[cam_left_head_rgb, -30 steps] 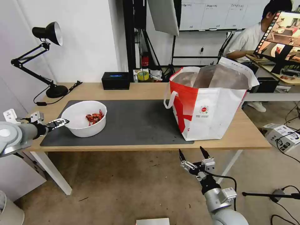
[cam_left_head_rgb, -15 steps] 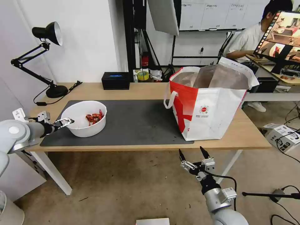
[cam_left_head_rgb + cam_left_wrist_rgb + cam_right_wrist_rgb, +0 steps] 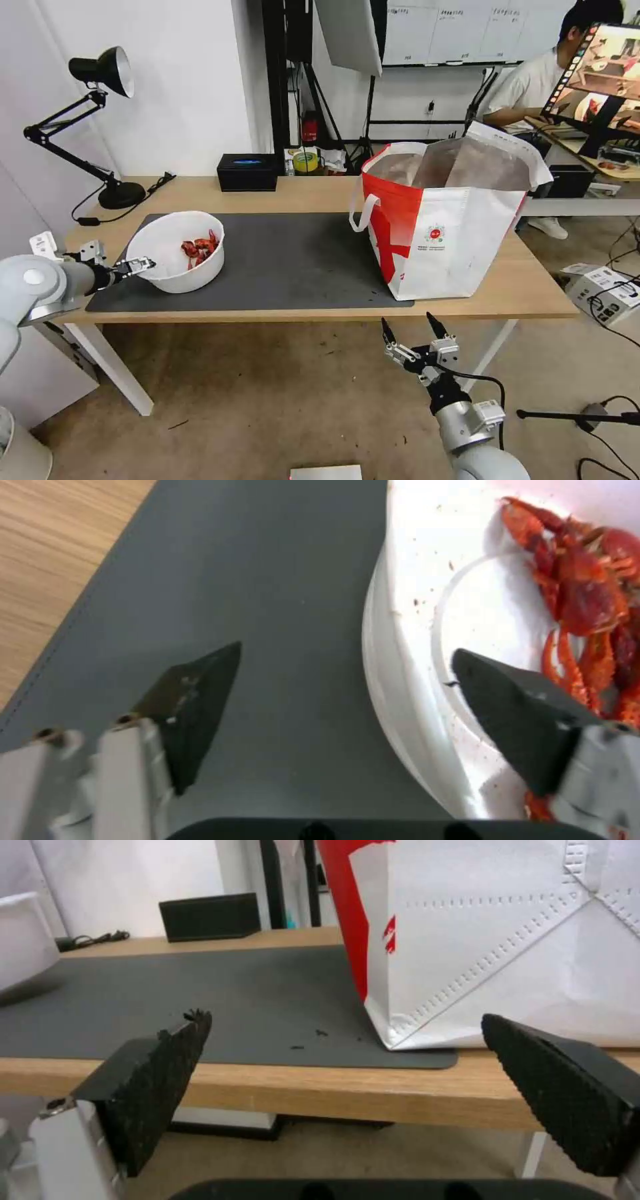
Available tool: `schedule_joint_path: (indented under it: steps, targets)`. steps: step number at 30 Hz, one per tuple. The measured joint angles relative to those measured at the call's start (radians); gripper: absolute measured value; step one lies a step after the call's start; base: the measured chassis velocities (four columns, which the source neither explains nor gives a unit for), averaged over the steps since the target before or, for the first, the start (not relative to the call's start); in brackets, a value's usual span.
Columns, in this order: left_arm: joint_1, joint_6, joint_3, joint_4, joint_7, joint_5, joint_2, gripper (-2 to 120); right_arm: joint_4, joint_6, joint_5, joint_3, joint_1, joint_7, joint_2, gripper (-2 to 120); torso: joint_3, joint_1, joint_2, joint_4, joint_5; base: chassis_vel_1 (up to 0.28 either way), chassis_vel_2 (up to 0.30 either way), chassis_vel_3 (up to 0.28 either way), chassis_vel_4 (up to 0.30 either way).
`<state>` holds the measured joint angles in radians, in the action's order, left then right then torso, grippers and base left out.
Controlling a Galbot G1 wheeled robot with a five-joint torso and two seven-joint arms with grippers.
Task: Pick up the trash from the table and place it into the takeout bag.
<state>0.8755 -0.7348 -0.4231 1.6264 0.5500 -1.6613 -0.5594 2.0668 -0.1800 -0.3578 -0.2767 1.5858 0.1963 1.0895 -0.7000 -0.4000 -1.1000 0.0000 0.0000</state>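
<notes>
Trash bowl (image 3: 177, 252) at the left of the head view has tipped slightly since a moment ago, its near edge pressed down where the left gripper (image 3: 135, 266) meets it. The left wrist view adds that the jaws are wide apart, one finger (image 3: 517, 727) inside over the red shells (image 3: 587, 610), the other outside above the mat (image 3: 267, 260); nothing is clamped yet. Right gripper (image 3: 412, 331) hangs open in front of the table (image 3: 320, 193). Takeout bag (image 3: 443, 220) stands at right, so the grasp looks unfinished.

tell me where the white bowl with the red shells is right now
The white bowl sits on the left end of the dark mat, with the open left gripper straddling its rim.
</notes>
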Motion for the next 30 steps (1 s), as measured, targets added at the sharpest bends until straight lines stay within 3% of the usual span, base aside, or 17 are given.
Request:
schedule_joint_path:
  steps: [8, 10, 16, 17, 18, 22, 30]
  targets:
    - [-0.016, -0.001, 0.026, -0.012, -0.020, 0.000, 0.004, 54, 0.000, 0.000, 0.000, 0.000, 0.000, 0.000, 0.000, 100, 0.000, 0.000, 0.000, 0.0000, 0.0000, 0.000, 0.000, 0.000, 0.000]
    - [-0.017, -0.001, 0.028, -0.011, -0.033, 0.001, 0.004, 42, 0.000, 0.000, 0.000, 0.000, 0.000, 0.000, 0.000, 100, 0.000, 0.000, 0.000, 0.0001, 0.0000, 0.000, 0.000, 0.000, 0.000]
    - [-0.018, -0.001, 0.031, -0.011, -0.042, 0.001, 0.005, 30, 0.000, 0.000, 0.000, 0.000, 0.000, 0.000, 0.000, 100, 0.000, 0.000, 0.000, 0.0000, 0.0000, 0.000, 0.000, 0.000, 0.000]
    - [-0.017, -0.001, 0.028, -0.011, -0.056, 0.002, 0.005, 19, 0.000, 0.000, 0.000, 0.000, 0.000, 0.000, 0.000, 100, 0.000, 0.000, 0.000, 0.0000, 0.0000, 0.000, 0.000, 0.000, 0.000]
    - [-0.017, -0.001, 0.028, -0.011, -0.056, 0.002, 0.005, 19, 0.000, 0.000, 0.000, 0.000, 0.000, 0.000, 0.000, 100, 0.000, 0.000, 0.000, 0.0000, 0.0000, 0.000, 0.000, 0.000, 0.000]
    - [-0.002, -0.001, -0.004, 0.010, -0.096, 0.005, 0.003, 0, 0.000, 0.000, 0.000, 0.000, 0.000, 0.000, 0.000, 100, 0.000, 0.000, 0.000, 0.0000, -0.0001, 0.000, 0.000, 0.000, 0.000]
    - [0.010, -0.002, -0.035, 0.039, -0.102, -0.004, 0.005, 0, 0.000, 0.000, 0.000, 0.000, 0.000, 0.000, 0.000, 100, 0.000, 0.000, 0.000, 0.0000, -0.0001, 0.000, 0.000, 0.000, 0.000]
